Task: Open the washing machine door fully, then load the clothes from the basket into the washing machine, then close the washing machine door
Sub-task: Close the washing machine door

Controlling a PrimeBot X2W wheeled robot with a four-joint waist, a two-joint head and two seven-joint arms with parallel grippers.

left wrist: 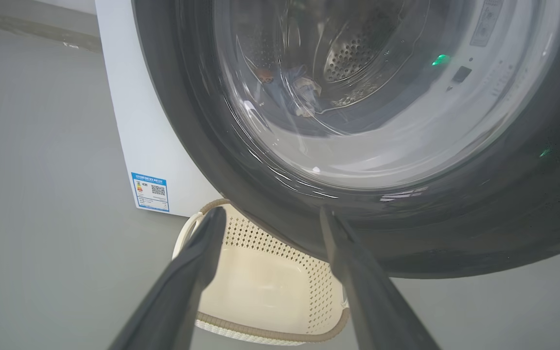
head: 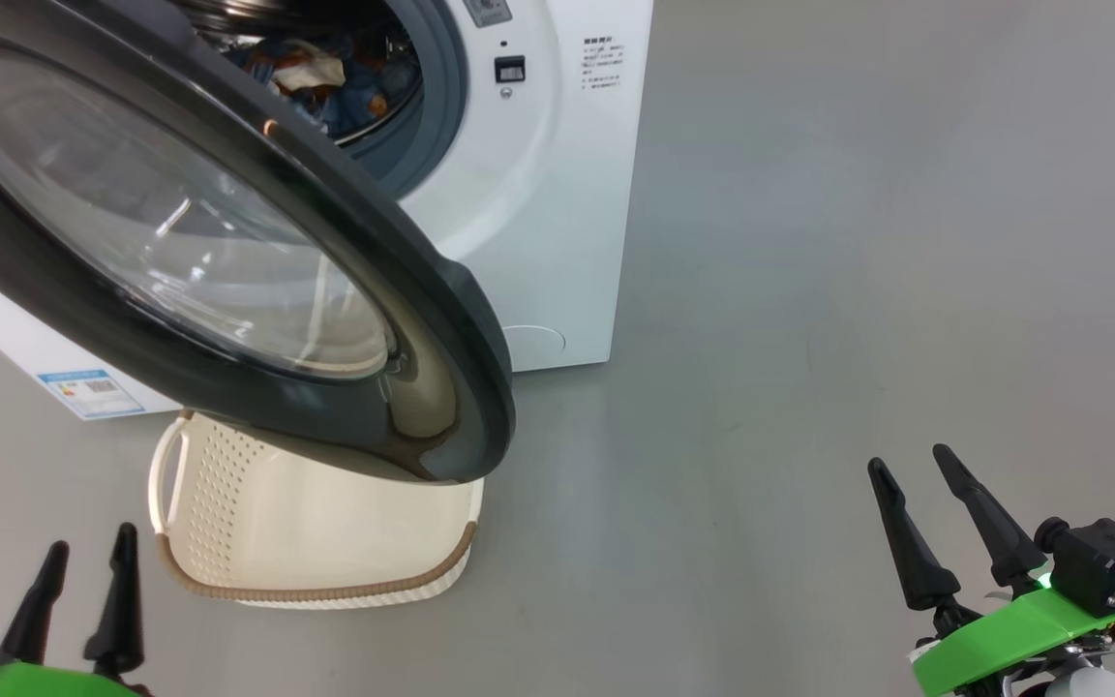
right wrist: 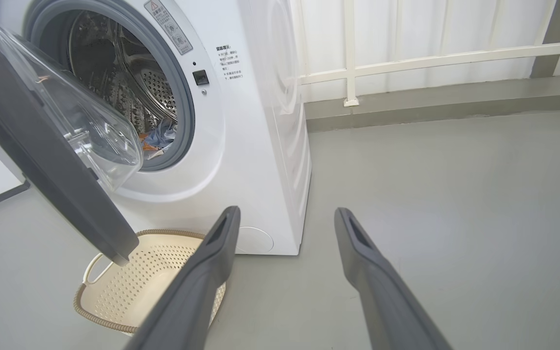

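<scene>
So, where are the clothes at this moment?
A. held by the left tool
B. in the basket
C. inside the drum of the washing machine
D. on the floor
C: the clothes lie inside the drum of the washing machine, and the basket looks empty.

Before me, a glossy black round washing machine door with smooth clear glass; perforated cream plastic basket; matt grey floor.

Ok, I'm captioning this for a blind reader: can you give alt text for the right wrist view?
A white washing machine stands with its black door swung open and the clothes inside the drum. The cream basket, apparently empty, sits below the door, beyond the open right gripper.
</scene>
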